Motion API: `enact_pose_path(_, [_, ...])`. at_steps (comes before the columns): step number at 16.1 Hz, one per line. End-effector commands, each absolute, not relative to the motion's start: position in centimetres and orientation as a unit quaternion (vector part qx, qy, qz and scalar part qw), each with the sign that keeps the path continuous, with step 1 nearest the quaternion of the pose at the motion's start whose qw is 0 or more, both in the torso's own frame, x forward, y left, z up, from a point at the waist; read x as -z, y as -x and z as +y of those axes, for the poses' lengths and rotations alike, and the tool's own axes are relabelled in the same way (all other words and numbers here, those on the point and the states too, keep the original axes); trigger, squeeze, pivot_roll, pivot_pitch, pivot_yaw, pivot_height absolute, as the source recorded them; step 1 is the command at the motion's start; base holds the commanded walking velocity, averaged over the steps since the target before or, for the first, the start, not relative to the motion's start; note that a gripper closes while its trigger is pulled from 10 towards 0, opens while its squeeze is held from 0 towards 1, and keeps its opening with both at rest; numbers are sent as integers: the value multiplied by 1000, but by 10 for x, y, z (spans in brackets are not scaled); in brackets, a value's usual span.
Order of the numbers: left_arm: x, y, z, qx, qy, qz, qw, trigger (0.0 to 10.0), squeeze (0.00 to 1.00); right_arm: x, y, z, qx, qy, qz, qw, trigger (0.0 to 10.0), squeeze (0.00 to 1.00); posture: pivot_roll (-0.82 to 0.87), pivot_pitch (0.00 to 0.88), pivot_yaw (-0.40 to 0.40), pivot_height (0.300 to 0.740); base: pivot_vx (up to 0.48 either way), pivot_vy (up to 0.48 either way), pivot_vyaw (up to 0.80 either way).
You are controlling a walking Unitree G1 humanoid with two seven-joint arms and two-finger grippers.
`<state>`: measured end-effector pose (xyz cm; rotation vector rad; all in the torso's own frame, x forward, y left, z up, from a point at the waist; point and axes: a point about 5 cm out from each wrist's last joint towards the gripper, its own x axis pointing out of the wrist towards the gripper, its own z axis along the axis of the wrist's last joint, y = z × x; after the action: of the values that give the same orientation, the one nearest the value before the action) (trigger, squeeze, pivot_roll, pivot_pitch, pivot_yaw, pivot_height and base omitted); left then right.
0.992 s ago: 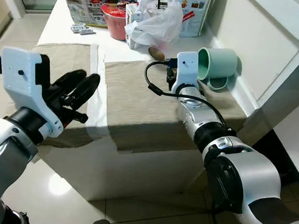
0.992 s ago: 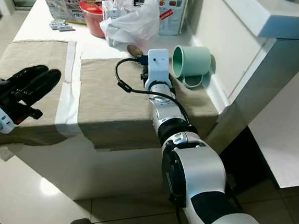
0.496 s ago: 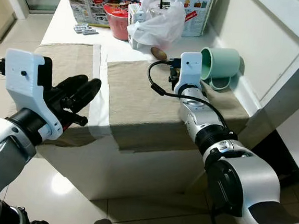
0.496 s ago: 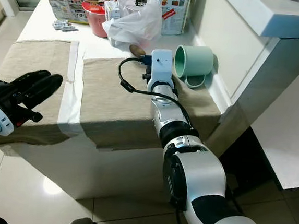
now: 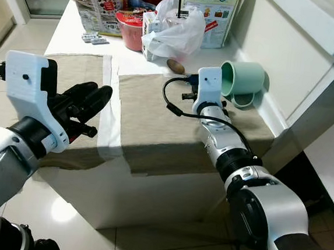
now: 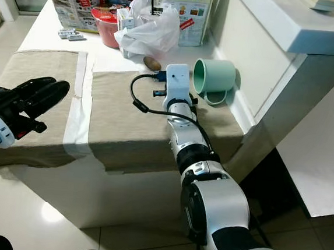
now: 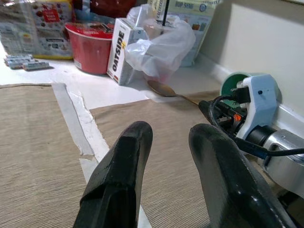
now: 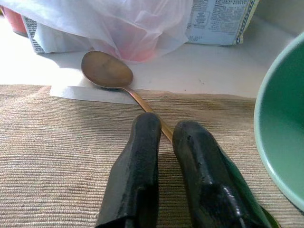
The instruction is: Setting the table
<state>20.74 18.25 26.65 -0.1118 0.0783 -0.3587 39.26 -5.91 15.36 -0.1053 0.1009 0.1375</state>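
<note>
A brown metal spoon (image 8: 107, 70) lies at the far edge of the right beige placemat (image 5: 156, 118), its bowl on the white table. My right gripper (image 8: 164, 124) rests low on that mat with its two fingers slightly open over the spoon's handle. Just right of the gripper, a green mug (image 5: 244, 78) lies on its side by the wall, its mouth facing the wrist. My left gripper (image 5: 93, 95) hovers open over the near edge of the left placemat (image 5: 72, 70), holding nothing.
At the back of the table stand a red bowl (image 5: 130, 25), a white plastic bag (image 5: 175, 29), an Oatside carton (image 7: 121, 50), snack packets (image 5: 99, 2) and a printed box (image 5: 215, 12). A wall and a raised counter ledge (image 5: 316, 27) close off the right side.
The camera has shifted a little, so the whole scene sits slightly lower. Both grippers keep their places; the right one stays over the spoon handle.
</note>
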Motion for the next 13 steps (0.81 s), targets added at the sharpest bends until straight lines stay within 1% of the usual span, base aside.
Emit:
enact_pose_path(1, [-267, -208, 180, 187, 53, 45, 980, 10000, 0, -59, -350, -72, -68, 71, 246, 964, 0, 0, 259, 160, 24, 740, 0, 0, 0])
enact_pose_path(4, [-267, -211, 178, 192, 57, 42, 979, 10000, 0, -42, -337, -70, -77, 74, 264, 959, 0, 0, 237, 148, 17, 740, 0, 0, 0])
enact_pose_path(6, [-267, -212, 177, 194, 49, 40, 979, 10000, 0, -32, -327, -62, -93, 74, 270, 956, 0, 0, 221, 132, 10, 740, 0, 0, 0])
enact_pose_path(8, [-267, -218, 179, 185, 47, 29, 981, 10000, 0, -23, -315, -50, -120, 74, 265, 954, 0, 0, 175, 92, -4, 740, 0, 0, 0])
enact_pose_path(11, [-264, -224, 179, 184, 46, 24, 981, 10000, 0, -32, -320, -45, -130, 66, 232, 962, 0, 0, 123, 59, -2, 740, 0, 0, 0])
enact_pose_path(12, [-262, -228, 180, 181, 45, 22, 982, 10000, 0, -57, -337, -39, -137, 59, 176, 973, 0, 0, 72, 50, -1, 740, 0, 0, 0])
enact_pose_path(13, [-261, -230, 182, 177, 43, 22, 983, 10000, 0, -71, -346, -38, -134, 50, 152, 978, 0, 0, 52, 48, 1, 740, 0, 0, 0])
